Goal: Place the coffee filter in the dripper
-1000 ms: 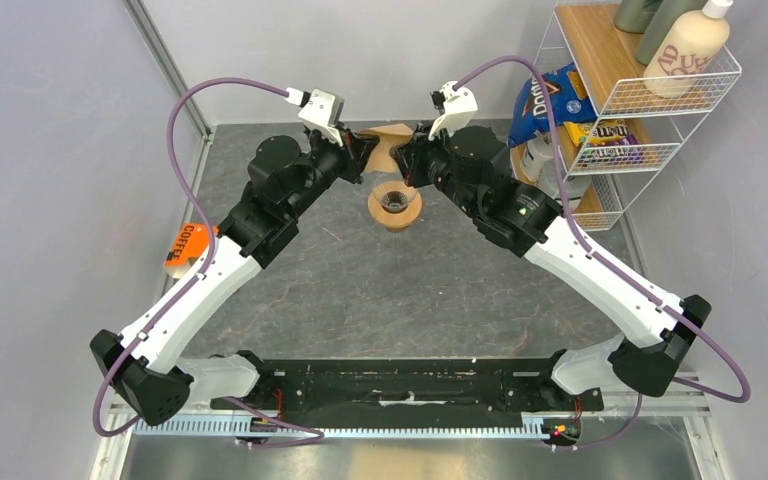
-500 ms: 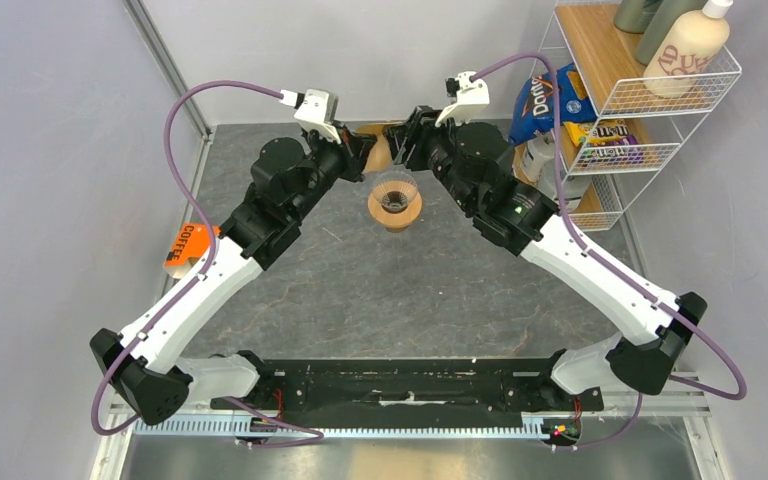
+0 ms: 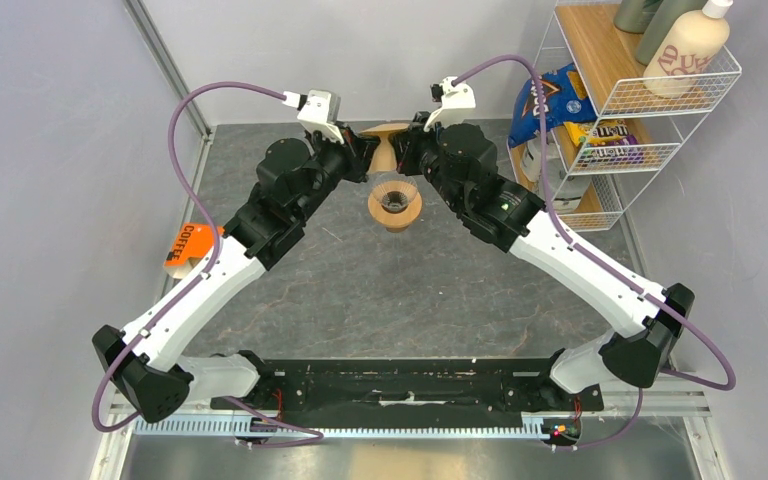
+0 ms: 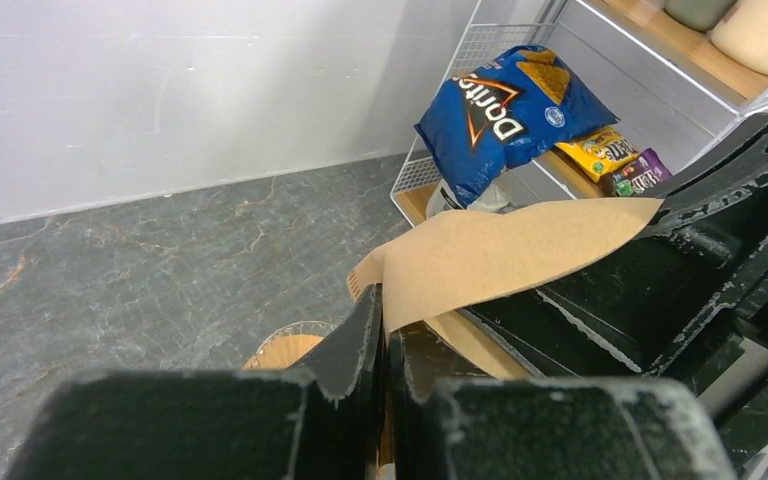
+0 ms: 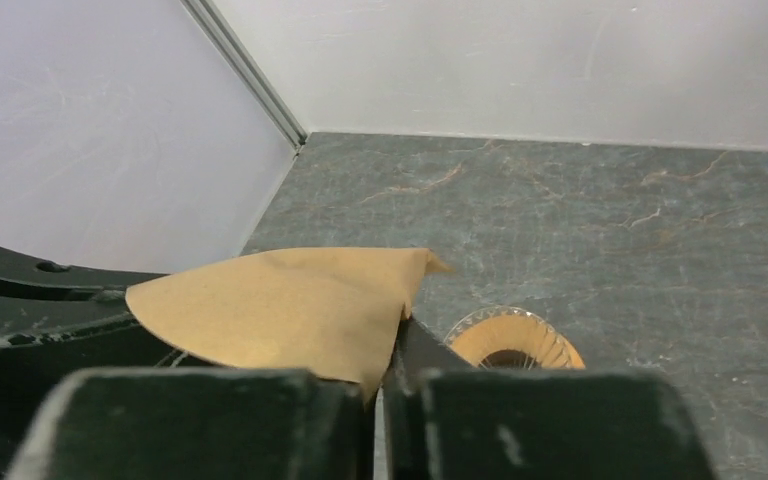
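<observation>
Right gripper apparently re-pinching coffee filter, left gripper pinching too, dripper below, Doritos bag beyond

I'm working in a robot lab cell: bare white walls box a grey marbled table, wire snack rack at its right edge.

From the left wrist, my left fingers cover nearly all of the dripper, leaving only a sliver of rim. The coffee filter loses its lower edge between them. My right fingers hide the dripper's near side. Overhead, my left arm covers part of the orange packet, and the top edge crops the shelf bottle.
</observation>
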`<control>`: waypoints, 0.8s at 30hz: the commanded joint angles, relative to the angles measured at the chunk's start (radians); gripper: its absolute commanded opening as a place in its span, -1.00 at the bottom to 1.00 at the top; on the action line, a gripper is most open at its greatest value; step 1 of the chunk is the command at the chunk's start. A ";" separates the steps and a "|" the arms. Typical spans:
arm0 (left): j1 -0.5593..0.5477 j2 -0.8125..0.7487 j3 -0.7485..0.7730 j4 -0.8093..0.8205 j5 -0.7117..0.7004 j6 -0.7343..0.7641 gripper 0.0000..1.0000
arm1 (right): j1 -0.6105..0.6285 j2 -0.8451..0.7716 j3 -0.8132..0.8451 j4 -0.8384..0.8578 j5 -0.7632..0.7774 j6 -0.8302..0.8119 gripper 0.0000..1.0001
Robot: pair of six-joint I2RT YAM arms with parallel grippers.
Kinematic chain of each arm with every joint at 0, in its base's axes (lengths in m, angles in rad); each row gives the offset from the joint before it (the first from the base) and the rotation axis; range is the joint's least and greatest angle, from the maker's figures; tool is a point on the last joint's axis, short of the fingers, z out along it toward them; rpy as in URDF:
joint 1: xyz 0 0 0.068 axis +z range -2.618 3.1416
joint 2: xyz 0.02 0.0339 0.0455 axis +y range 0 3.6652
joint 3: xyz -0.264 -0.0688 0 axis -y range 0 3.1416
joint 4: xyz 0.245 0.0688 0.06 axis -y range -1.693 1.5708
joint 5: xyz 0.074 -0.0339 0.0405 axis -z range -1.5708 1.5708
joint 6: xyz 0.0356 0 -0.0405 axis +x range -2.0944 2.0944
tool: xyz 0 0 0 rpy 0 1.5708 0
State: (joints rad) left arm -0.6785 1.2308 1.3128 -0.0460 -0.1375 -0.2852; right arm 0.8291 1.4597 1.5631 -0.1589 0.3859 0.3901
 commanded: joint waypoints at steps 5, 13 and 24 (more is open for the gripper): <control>-0.006 0.002 0.039 0.070 -0.024 -0.004 -0.58 | -0.001 -0.015 0.038 -0.032 0.021 -0.031 -1.00; -0.006 0.015 0.042 0.069 -0.019 0.022 -0.34 | -0.001 -0.003 0.051 -0.041 -0.004 -0.056 -1.00; -0.006 0.023 0.062 0.100 -0.080 0.070 -0.95 | -0.001 -0.015 0.042 -0.089 0.006 -0.056 -1.00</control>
State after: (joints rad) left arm -0.6823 1.2522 1.3228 -0.0227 -0.1703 -0.2546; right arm 0.8291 1.4597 1.5753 -0.2367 0.3893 0.3401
